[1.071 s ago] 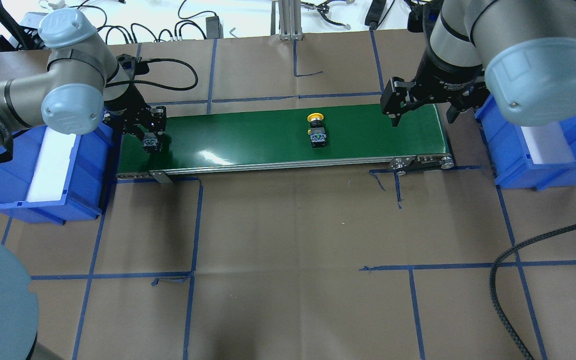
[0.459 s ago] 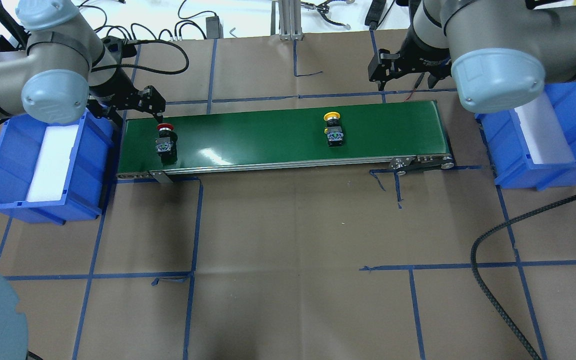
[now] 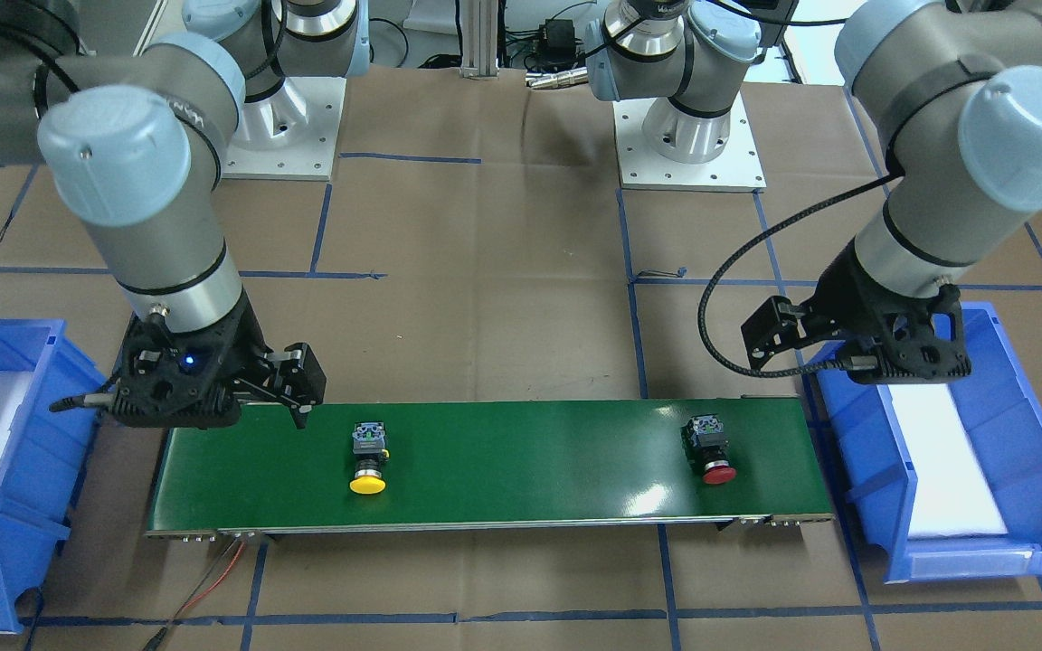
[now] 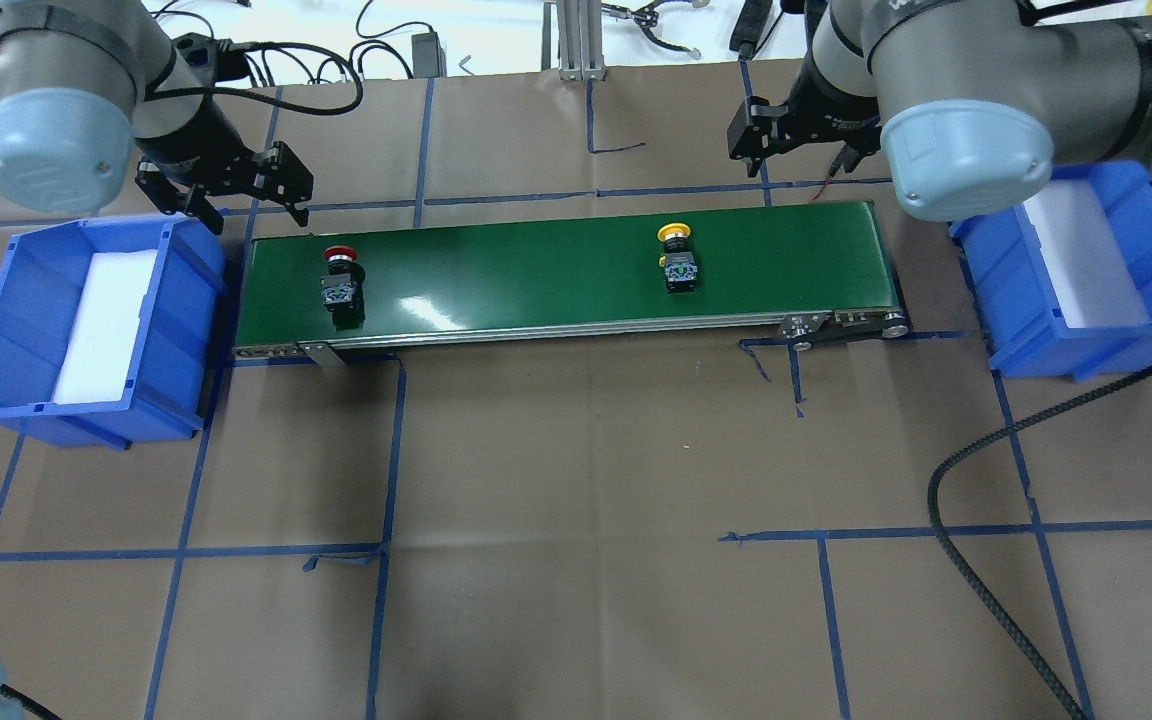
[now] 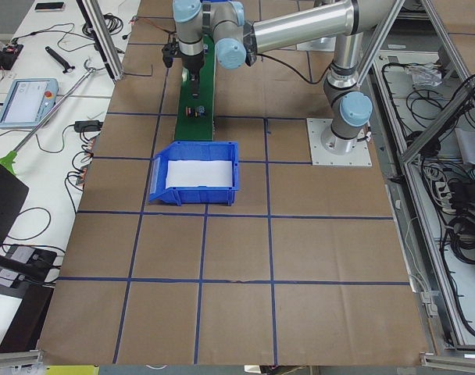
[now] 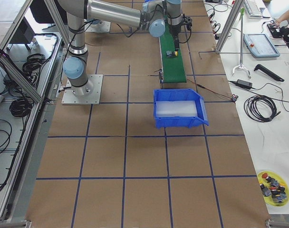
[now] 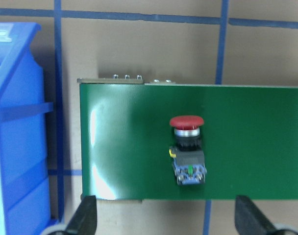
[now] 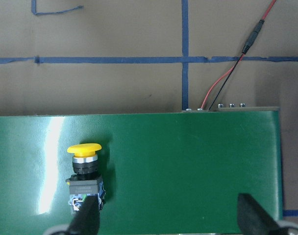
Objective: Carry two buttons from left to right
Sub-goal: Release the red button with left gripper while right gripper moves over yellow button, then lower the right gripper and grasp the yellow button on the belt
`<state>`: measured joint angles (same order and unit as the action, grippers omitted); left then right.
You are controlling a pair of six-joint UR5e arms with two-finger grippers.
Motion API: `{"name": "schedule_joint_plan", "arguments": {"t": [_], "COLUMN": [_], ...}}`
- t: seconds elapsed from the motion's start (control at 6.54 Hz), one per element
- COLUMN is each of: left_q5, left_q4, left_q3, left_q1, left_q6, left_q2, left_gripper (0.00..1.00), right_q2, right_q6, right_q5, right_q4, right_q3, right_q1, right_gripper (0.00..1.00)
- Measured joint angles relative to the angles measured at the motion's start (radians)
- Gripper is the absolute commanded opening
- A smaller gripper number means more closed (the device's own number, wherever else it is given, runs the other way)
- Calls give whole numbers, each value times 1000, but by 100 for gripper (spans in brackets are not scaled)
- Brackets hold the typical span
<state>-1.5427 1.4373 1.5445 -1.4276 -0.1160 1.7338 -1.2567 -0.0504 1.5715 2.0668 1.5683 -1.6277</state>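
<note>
Overhead, front views oppose; side views distant; wrist cameras close above; all share belt point(image 4: 536, 270)

- The left jaws, a second ago down on the green belt point(image 4: 536, 270) at its 9 o'clock end and clamped on the red button point(image 4: 340, 280), now stand spread and empty, lifted nearly straight up above that end.
- The red button lies free on the belt and has crept toward 3 o'clock.
- The yellow button point(image 4: 677, 262) has ridden farther toward 3 o'clock.
- The right jaws have come lower above the belt's 3 o'clock end.
</note>
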Motion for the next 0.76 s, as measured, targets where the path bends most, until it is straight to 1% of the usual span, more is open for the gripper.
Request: {"name": "schedule_joint_plan", "arguments": {"t": [0.31,0.61,0.76], "left_q5": [-5,-42,-47], "left_q4": [120,148,147], "left_q3": [6,9,11], "left_q1": [-58,-88,-91], "left_q6": [64,81,78], "left_q2": [-102,-125,-129], "left_gripper": [100,100,100], "right_q2": [103,132,132], "right_q6": [-3,-7,-11], "right_q5": [0,-8,-33], "right_q4": [5,9,9], "right_q3": [-37,-41,-35], "right_q1": [-6,-8,-9], "right_gripper": [100,100,100]}}
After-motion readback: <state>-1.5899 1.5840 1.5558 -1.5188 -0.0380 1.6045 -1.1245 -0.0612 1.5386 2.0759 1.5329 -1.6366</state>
